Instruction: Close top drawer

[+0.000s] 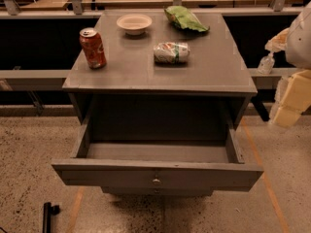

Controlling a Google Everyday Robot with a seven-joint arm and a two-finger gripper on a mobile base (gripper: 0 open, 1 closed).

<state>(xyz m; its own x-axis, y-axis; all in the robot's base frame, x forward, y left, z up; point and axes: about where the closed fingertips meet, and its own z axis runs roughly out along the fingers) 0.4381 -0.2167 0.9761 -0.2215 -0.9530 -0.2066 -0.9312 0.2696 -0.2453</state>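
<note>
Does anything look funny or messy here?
The top drawer is pulled far out of the cabinet and looks empty. A packet on top lies on its side, crumpled. The claw sits off at the right edge, away from the drawer.

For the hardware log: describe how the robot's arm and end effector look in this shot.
The arm enters at the right edge of the view: a rounded white shell on top, with blocky cream-yellow segments below it. The end effector, just right of the cabinet top, is an open gripper with cream-yellow fingers. No cables or markings can be made out.
</note>
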